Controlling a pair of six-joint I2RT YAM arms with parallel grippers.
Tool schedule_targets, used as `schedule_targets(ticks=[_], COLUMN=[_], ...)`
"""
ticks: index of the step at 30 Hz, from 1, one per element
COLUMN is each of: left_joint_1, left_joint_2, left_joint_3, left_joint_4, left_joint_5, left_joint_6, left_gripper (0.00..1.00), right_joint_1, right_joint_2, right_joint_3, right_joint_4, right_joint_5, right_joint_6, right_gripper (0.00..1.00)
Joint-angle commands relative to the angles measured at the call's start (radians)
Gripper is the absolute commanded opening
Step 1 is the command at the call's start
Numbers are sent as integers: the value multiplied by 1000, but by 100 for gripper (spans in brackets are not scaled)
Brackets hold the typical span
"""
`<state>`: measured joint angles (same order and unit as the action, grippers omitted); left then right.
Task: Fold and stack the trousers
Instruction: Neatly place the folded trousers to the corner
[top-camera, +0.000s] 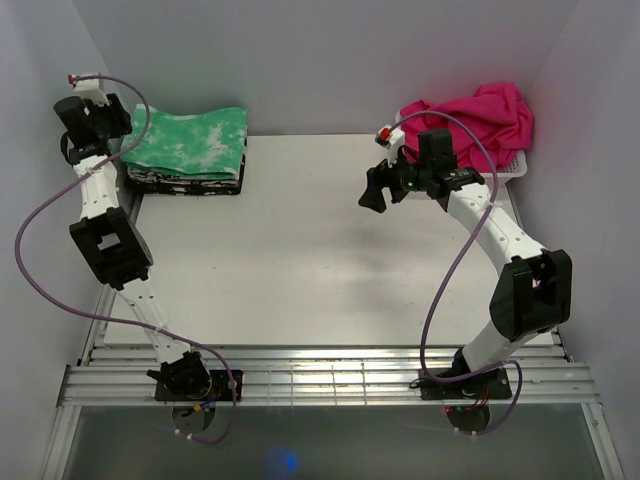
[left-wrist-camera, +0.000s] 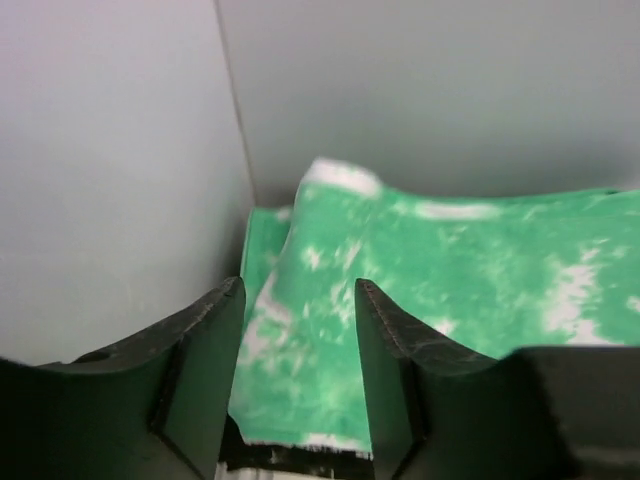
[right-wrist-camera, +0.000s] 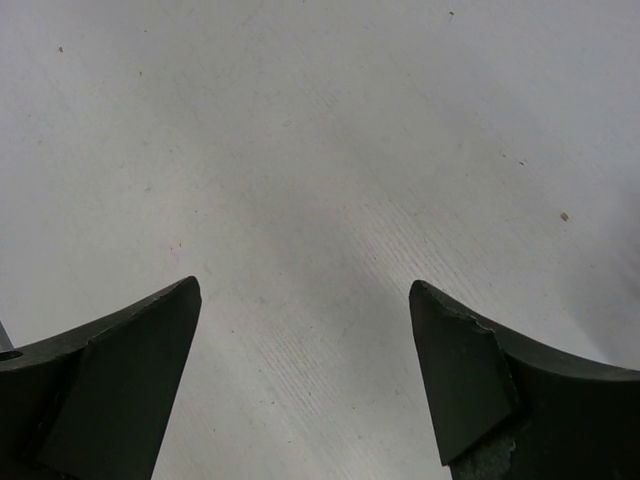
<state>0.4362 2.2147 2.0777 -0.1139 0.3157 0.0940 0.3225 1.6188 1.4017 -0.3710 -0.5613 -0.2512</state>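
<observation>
The mint green tie-dye trousers (top-camera: 190, 140) lie folded at the back left of the table, on top of a folded black-and-white patterned cloth (top-camera: 185, 183). My left gripper (top-camera: 110, 128) hangs at the stack's left edge, by the wall. In the left wrist view the trousers (left-wrist-camera: 480, 270) fill the space under the open, empty left gripper (left-wrist-camera: 298, 290), and the patterned cloth's edge (left-wrist-camera: 300, 458) shows beneath. My right gripper (top-camera: 378, 190) is open and empty above the bare table at the back right; it also shows in the right wrist view (right-wrist-camera: 305, 290).
A hot-pink cloth (top-camera: 480, 115) is heaped in a white basket (top-camera: 512, 168) at the back right corner, behind the right arm. White walls close the table at left, back and right. The table top (top-camera: 300, 250) lies between the arms.
</observation>
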Motion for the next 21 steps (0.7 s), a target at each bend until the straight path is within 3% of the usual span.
schedule_targets(ticks=[1,2,5,7,21], left_joint_1=[4,4,-2,-5,-8], left_joint_2=[-87,-82,-49,-29,263], left_joint_3=[8,7,-1,-1,142], left_joint_4=[106,134,175,194,273], left_joint_5=[184,195,252,272,154], left_joint_6=[-132,-152,-215,-252,-298], left_gripper=[56,46,31,27,29], right_joint_1=[-20,-22,-23,-25,-31], right_joint_2=[-43,-42,-31,-22,73], right_joint_3=[-21,-26,-35,-33,-21], right_joint_4=[-5,-3,-5,-5,6], right_joint_5=[-15,-15,-15,-15,-22], right_joint_6=[-17,-19,-25,-26,-2], right_gripper=[90,90,90,90,91])
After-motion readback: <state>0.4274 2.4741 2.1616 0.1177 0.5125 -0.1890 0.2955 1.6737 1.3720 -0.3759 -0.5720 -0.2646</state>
